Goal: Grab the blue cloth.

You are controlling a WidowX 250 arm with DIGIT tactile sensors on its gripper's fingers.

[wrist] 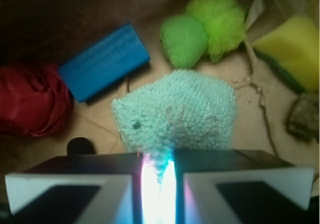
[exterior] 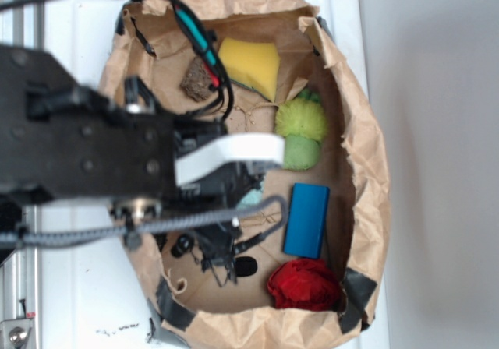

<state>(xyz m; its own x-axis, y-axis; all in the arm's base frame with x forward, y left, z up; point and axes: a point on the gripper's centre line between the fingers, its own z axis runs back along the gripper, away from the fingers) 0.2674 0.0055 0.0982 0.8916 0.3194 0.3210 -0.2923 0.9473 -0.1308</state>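
pale blue cloth, one, between gripper pads

Tight around my gripper: blue block ahead-left, green balls ahead, bare paper to right is only gap.

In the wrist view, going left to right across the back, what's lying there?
Red cloth → blue block → green ball → fuzzy lime pom-pom → yellow sponge. The blue cloth sits nearer, in the middle, pinched by the end effector.
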